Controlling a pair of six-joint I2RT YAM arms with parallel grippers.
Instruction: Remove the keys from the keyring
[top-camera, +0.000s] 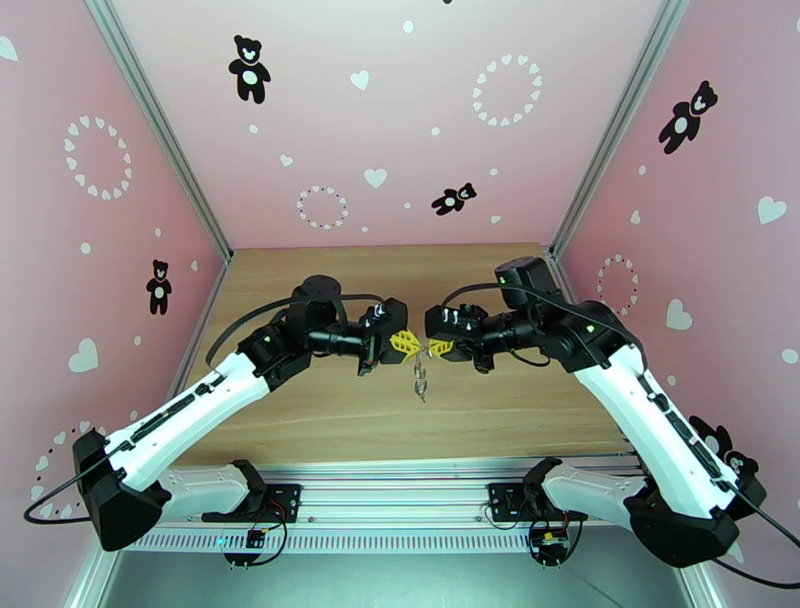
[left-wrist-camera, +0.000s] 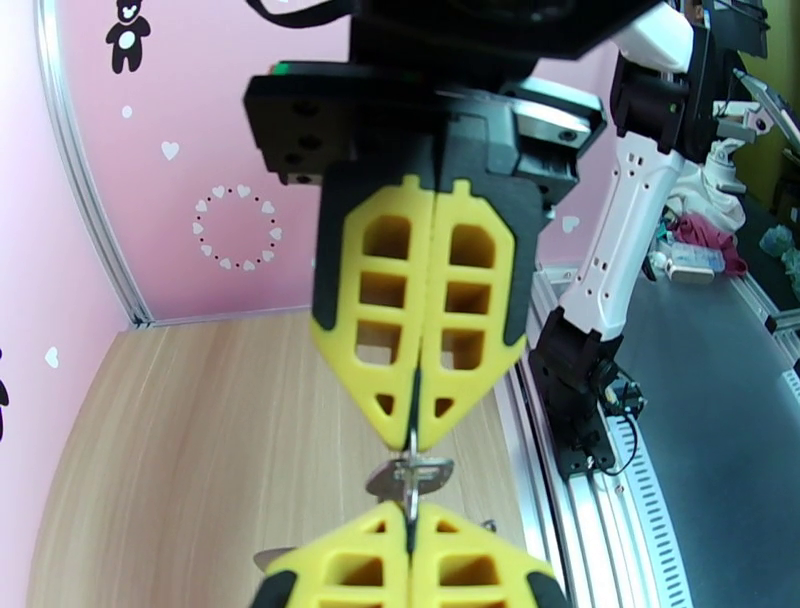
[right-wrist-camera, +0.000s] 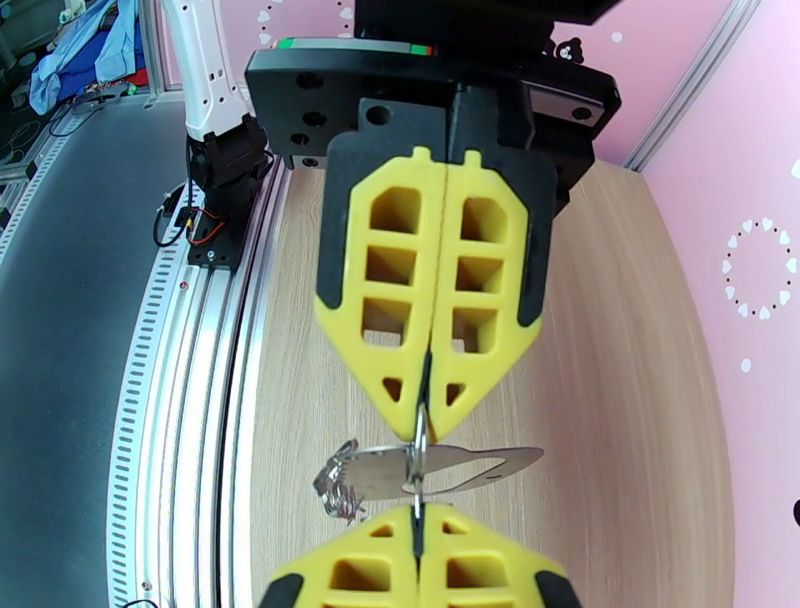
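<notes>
Over the middle of the light wooden table (top-camera: 300, 410), the left gripper (top-camera: 411, 345) and right gripper (top-camera: 438, 348) meet tip to tip. Each has its yellow fingers pressed together on the thin silvery-grey metal oval keyring (top-camera: 425, 349). Tiny silvery-grey metal keys (top-camera: 420, 385) dangle below it, toward 6 o'clock.

Thin silvery keyring (right-wrist-camera: 421, 440) lifted above mid-table, loop seen edge-on, pinched at its left end by the left gripper (top-camera: 413, 345) and at its right end by the right gripper (top-camera: 437, 348). Flat grey keys (right-wrist-camera: 470, 466) threaded on, lying crosswise to the loop. Small chain cluster (right-wrist-camera: 338, 490) dangling on the near side.
</notes>
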